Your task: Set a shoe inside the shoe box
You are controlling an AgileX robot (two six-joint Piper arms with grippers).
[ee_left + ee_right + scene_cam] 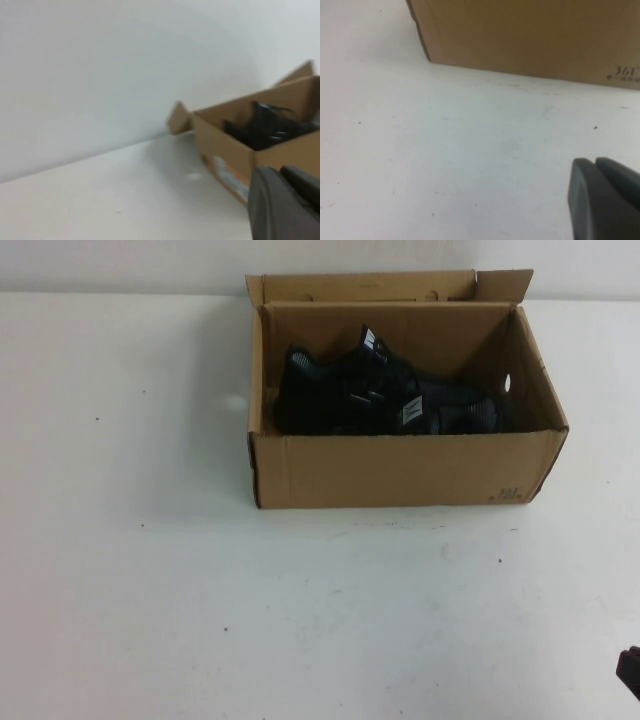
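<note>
The brown cardboard shoe box point(400, 470) stands open at the back middle of the white table, its lid flap point(370, 285) folded up behind. Black sneakers lie inside it: one shoe point(320, 390) toward the left and back, a second sneaker point(455, 415) at the right front, each with a pale tongue label. My left gripper point(280, 172) is shut and empty, off to the left of the box point(225, 150), outside the high view. My right gripper point(594, 162) is shut and empty, low over the table in front of the box point(530, 35); only its tip point(630, 672) shows in the high view.
The box's right wall has a small round hole point(507, 383), and faint print point(626, 72) marks its front right corner. Bare white table point(250, 620) spreads in front of and to the left of the box. A white wall runs behind it.
</note>
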